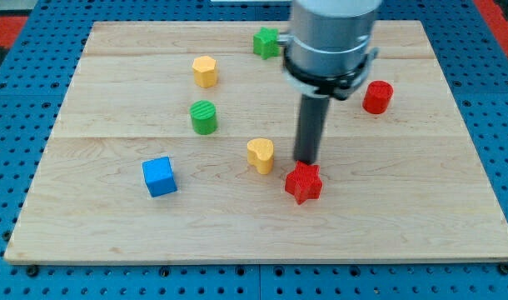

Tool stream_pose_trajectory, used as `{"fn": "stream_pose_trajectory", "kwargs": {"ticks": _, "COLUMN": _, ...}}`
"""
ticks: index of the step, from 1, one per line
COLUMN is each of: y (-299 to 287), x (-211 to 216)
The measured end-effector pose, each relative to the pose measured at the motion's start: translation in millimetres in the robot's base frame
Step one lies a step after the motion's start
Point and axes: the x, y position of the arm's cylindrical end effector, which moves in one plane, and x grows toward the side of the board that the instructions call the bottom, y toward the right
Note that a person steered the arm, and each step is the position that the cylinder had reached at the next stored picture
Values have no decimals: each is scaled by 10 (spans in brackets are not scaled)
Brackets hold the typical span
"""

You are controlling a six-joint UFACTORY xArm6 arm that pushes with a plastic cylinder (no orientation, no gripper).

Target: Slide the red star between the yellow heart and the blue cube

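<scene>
A small red star [303,182] sits on a pale wooden board [387,225], a little toward the view's right of centre and in the lower half. It is a chunky block, bright red, with short blunt points and a flat top face.

The arm has no gripper, so nothing is grasped or released; it ends in a straight dark rod hanging from a wide grey cylinder. My tip [306,162] rests at the star's upper edge, touching it or just beside it, on the side toward the view's top.

The yellow heart [260,155] stands just beside the star, toward the view's left and slightly higher. The blue cube [159,177] lies farther left, well apart from the heart, with bare board between them.

Other blocks lie toward the view's top: a green cylinder [203,117], a yellow block [205,72] of many-sided shape, a green block [266,42] partly hidden behind the arm, and a red cylinder [376,97] at the right.

The board is made of light planks with visible seams. It rests on a blue perforated surface [21,283].
</scene>
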Motion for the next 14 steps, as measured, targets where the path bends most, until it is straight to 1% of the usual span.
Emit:
{"fn": "stream_pose_trajectory", "kwargs": {"ticks": 1, "y": -369, "x": -49}}
{"fn": "stream_pose_trajectory", "kwargs": {"ticks": 2, "y": -340, "x": -147}}
{"fn": "stream_pose_trajectory", "kwargs": {"ticks": 3, "y": 290, "x": -147}}
{"fn": "stream_pose_trajectory", "kwargs": {"ticks": 4, "y": 695, "x": 173}}
{"fn": "stream_pose_trajectory", "kwargs": {"ticks": 5, "y": 572, "x": 551}}
{"fn": "stream_pose_trajectory", "kwargs": {"ticks": 6, "y": 9, "x": 553}}
{"fn": "stream_pose_trajectory", "kwargs": {"ticks": 7, "y": -335, "x": 573}}
{"fn": "stream_pose_trajectory", "kwargs": {"ticks": 8, "y": -516, "x": 563}}
{"fn": "stream_pose_trajectory", "kwargs": {"ticks": 10, "y": -567, "x": 187}}
{"fn": "stream_pose_trajectory", "kwargs": {"ticks": 11, "y": -691, "x": 196}}
{"fn": "stream_pose_trajectory", "kwargs": {"ticks": 12, "y": -845, "x": 342}}
{"fn": "stream_pose_trajectory", "kwargs": {"ticks": 13, "y": -881, "x": 345}}
{"fn": "stream_pose_trajectory", "kwargs": {"ticks": 14, "y": -845, "x": 522}}
